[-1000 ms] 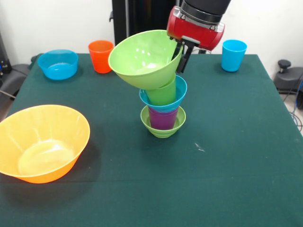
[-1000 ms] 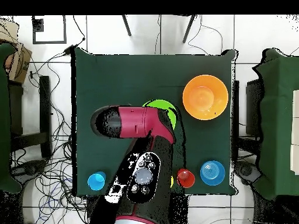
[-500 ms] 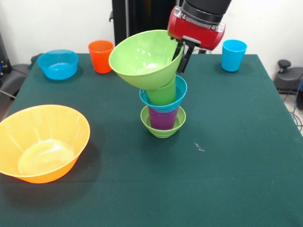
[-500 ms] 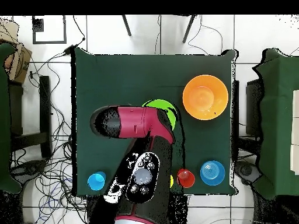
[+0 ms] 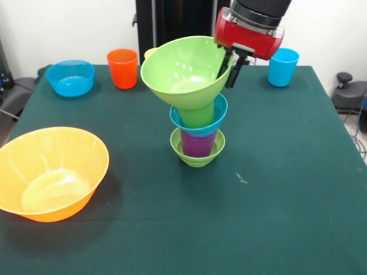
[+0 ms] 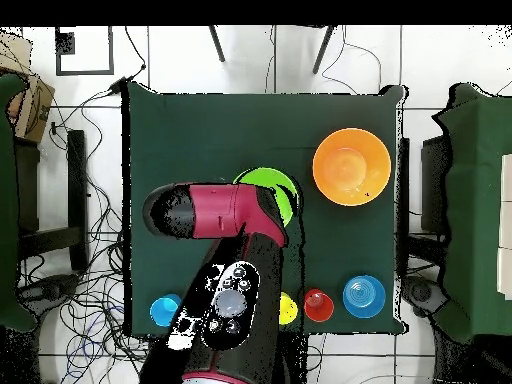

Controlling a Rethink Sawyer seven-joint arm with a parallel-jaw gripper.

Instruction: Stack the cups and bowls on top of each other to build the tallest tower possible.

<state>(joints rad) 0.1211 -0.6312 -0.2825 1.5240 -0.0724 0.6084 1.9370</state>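
The tower stands mid-table in the front view: a small green bowl [image 5: 196, 156], a purple cup [image 5: 198, 143], a small blue bowl [image 5: 199, 124] and a green cup [image 5: 198, 114]. A medium green bowl [image 5: 184, 70] rests on top, tipped slightly toward the camera. My gripper [image 5: 228, 70] is shut on that bowl's right rim. From overhead only the green bowl's edge [image 6: 270, 189] shows beside the arm's wrist [image 6: 215, 210], which hides the gripper and the tower.
A large orange bowl [image 5: 50, 172] [image 6: 351, 167] sits at the near left. Along the far edge are a medium blue bowl [image 5: 70, 77] [image 6: 364, 296], an orange cup [image 5: 122, 67] [image 6: 318, 305], a yellow cup [image 5: 150, 53] [image 6: 288, 308] and a light blue cup [image 5: 283, 66] [image 6: 165, 309].
My gripper has shifted right in the front view with the medium green bowl. The bowl now sits more level over the tower, and the yellow cup has come into view behind it.
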